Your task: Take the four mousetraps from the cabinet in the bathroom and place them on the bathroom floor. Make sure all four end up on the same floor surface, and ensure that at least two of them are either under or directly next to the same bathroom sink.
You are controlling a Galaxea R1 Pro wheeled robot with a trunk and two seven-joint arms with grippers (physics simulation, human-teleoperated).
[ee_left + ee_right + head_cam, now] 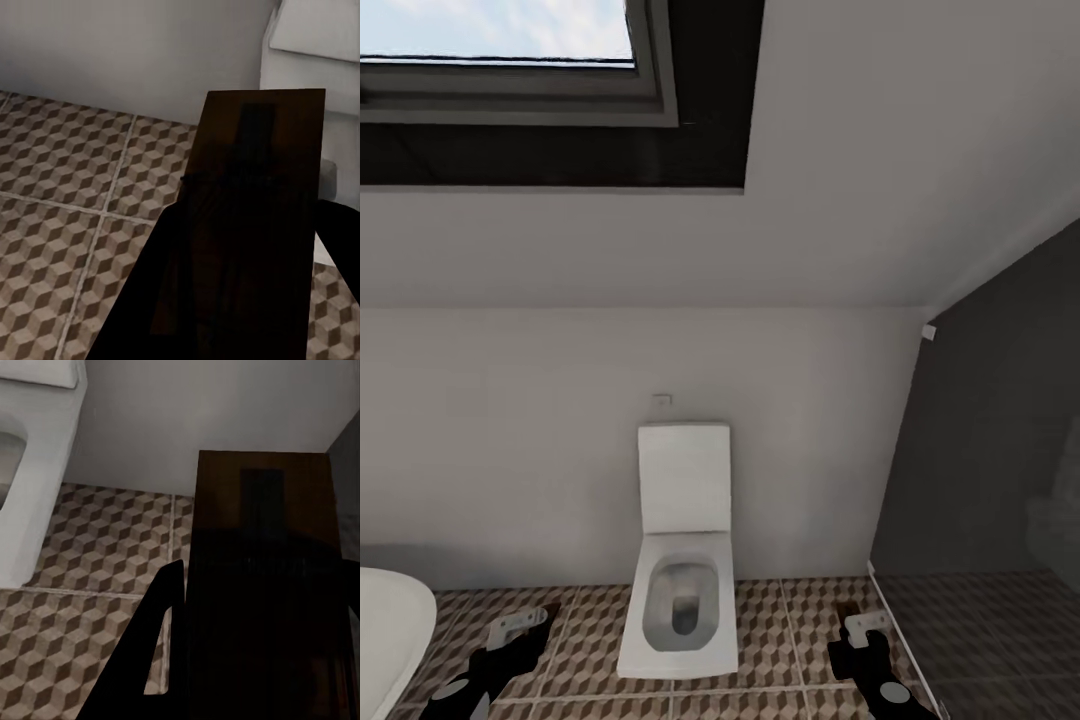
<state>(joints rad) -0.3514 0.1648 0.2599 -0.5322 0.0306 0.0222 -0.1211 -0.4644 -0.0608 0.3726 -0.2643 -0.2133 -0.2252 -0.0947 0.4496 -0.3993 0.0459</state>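
Note:
In the left wrist view a brown wooden mousetrap (255, 195) with a dark metal part lies between the dark fingers (161, 277) of my left gripper (520, 625), which is shut on it. My right gripper (860, 628) is shut the same way on a second mousetrap (262, 562). Both grippers hang low over the cube-patterned bathroom floor (780, 620), one on each side of a white toilet (682, 560). The cabinet and the bathroom sink are out of view.
The toilet stands open against a white wall under a sloped ceiling with a skylight (500, 50). A white bathtub rim (385, 620) curves in at the lower left. A dark grey partition (980, 450) and darker floor lie to the right.

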